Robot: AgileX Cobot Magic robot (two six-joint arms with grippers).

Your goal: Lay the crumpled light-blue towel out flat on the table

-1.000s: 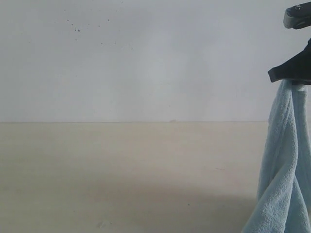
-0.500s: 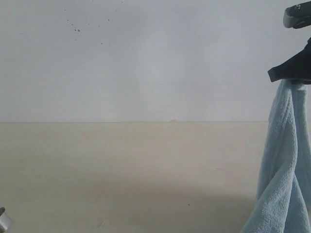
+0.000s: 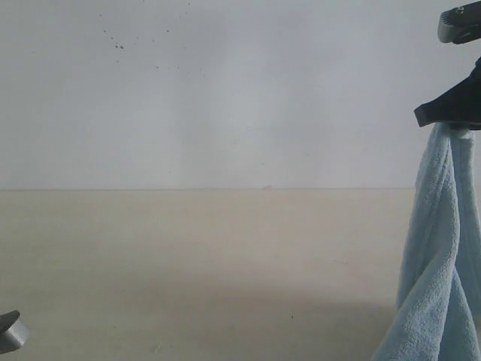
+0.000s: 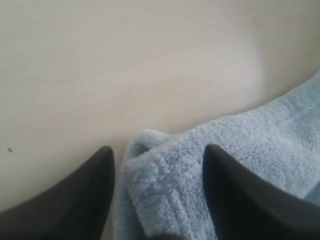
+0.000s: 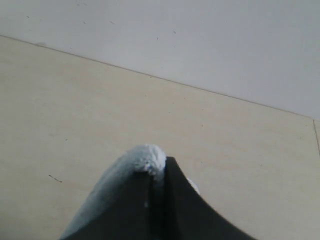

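R tool [image 5: 159, 169] clamped, L tool [image 4: 158, 152] agape

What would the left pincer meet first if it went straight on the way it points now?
Probably the towel: a fluffy fold of it lies between the fingers of the open left pincer. Past that fold only the table shows. Depth is hard to judge here.

We see the towel [image 3: 440, 263] as fluffy terry cloth, its looped pile soft and matt. The table [image 3: 188, 256] looks smooth and matt, with faint wood grain. The wall [image 3: 225, 90] is matt white. The left gripper [image 4: 158, 150] and the right gripper [image 5: 159, 167] look like smooth black plastic.
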